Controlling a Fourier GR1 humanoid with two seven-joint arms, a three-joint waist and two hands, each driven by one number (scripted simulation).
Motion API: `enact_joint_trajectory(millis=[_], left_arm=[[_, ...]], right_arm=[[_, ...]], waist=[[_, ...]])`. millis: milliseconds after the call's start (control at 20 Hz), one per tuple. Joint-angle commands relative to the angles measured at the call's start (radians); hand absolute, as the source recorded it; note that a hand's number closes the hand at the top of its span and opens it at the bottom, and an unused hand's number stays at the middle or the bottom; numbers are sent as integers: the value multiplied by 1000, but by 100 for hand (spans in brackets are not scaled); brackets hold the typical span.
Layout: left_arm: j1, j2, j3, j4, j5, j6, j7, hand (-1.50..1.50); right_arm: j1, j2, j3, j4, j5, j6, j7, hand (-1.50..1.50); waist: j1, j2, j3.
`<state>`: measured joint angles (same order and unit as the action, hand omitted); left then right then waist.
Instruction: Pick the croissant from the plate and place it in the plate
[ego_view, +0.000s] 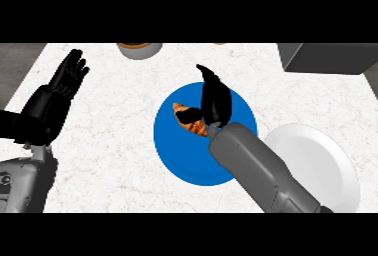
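Grasping step: right robot hand (215, 102) sits over the croissant (189, 121), its fingers curled down beside the pastry; contact is judged likely but partly hidden.
Croissant: lying on the blue plate (177, 150), left of centre, not lifted.
Destination: white plate (325, 160), just beside the blue plate, at its right edge (partly hidden by the forearm).
Left robot hand (63, 85): spread, fingers up, resting at the left of the surface (111, 125).
Next move: closing round the croissant, raising it, carrying it right to the white plate.
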<state>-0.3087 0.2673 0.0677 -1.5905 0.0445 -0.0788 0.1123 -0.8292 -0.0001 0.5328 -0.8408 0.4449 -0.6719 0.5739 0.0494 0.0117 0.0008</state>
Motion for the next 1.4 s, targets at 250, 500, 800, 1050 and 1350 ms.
enact_joint_trajectory(millis=[250,500,800,1050,1350], left_arm=[[-14,27,28,-11,13,-20,33,0],[-12,27,57,45,1,-10,-4,0],[91,20,59,-64,20,-27,11,0],[77,-6,51,21,-20,-12,-59,0],[65,-11,56,-4,-12,-13,-22,0]], right_arm=[[-2,0,-51,-56,-248,-219,-226,-150],[26,-23,-158,-146,-273,-187,-261,-150],[307,-111,-171,-440,-297,-184,-325,-150],[528,-251,-228,-642,-391,-42,-430,-150],[748,-391,-291,-872,-436,74,-434,-150]], waist=[[-14,-5,0],[-54,-12,-1],[-62,-18,-1],[-65,-14,-1],[-61,-15,-1]])
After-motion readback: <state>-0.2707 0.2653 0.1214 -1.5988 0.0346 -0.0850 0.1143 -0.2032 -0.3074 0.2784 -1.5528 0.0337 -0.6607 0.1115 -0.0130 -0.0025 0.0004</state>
